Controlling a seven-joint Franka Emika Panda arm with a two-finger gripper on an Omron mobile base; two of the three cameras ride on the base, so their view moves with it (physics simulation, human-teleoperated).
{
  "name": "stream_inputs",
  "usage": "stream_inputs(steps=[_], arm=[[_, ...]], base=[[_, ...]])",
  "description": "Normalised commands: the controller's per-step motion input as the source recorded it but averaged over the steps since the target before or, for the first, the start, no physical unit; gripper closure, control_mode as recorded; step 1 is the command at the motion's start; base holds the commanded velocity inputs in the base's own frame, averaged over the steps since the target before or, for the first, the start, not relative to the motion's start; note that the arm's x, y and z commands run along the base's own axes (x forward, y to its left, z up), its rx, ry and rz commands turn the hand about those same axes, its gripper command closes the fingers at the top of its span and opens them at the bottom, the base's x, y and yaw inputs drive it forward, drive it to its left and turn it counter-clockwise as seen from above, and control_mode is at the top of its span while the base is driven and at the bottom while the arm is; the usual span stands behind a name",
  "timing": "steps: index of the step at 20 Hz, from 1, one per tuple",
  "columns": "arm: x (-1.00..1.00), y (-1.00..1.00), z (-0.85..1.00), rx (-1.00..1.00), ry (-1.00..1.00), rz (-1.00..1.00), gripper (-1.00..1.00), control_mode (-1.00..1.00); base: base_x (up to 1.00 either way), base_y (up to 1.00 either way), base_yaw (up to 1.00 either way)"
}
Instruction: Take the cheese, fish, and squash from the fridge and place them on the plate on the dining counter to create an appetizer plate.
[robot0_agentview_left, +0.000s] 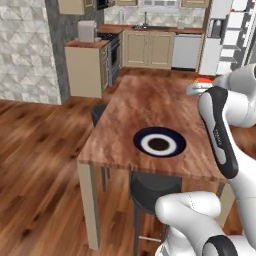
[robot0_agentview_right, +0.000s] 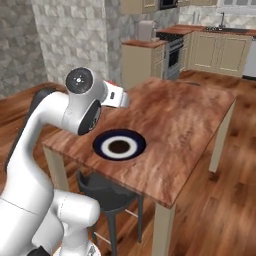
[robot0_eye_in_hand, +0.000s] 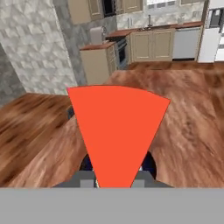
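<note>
Left base view. Dining counter (robot0_agentview_left: 150, 107): reddish wood-grain top, running away toward the kitchen. Plate (robot0_agentview_left: 159, 142): navy rim, white ring, a dark brown centre, no item on it, lying near the counter's near edge. Fridge (robot0_agentview_left: 226, 35): far right background, door open, white shelves showing. The arm rises at right; a scrap of red-orange, the cheese (robot0_agentview_left: 204, 80), shows at its far end above the counter's right side, high up on the robot's side of the plate. Dark stool (robot0_agentview_left: 150, 192) tucked under the near edge.

Right base view. Plate (robot0_agentview_right: 119, 146) on the near-left part of the counter (robot0_agentview_right: 190, 115). The hand reaches out over the counter, high up and short of the plate. Nothing else stands on the top.

Hand view. Gripper (robot0_eye_in_hand: 113, 177): jaws clenched on the cheese (robot0_eye_in_hand: 117, 129), a wedge with its point down between the tips and its broad edge fanned upward (long axis in line with the fingers). Counter (robot0_eye_in_hand: 192, 118) lies beneath; beige cabinets (robot0_eye_in_hand: 151, 43) beyond. Judged: the plate lies below and ahead, away from the base, path unobstructed.
</note>
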Motion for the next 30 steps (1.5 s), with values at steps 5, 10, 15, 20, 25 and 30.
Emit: stream_inputs(steps=[5,10,15,20,25,30], arm=[[0.08,0.04,-0.04,-0.01,0.00,-0.05,1.00,-1.00],[0.12,0.38,-0.22,-0.01,0.01,-0.19,1.00,-1.00],[0.00,0.36,-0.24,-0.01,0.03,-0.16,1.00,-1.00],[0.00,0.17,-0.21,0.00,0.05,-0.14,1.00,-1.00],[0.00,0.00,-0.16,0.00,0.11,-0.11,1.00,-1.00],[0.00,0.00,-0.21,0.02,0.13,-0.06,1.00,-1.00]], base=[[0.54,0.17,-0.21],[0.00,0.00,0.00],[0.00,0.00,0.00],[0.00,0.00,0.00],[0.00,0.00,0.00],[0.00,0.00,0.00]])
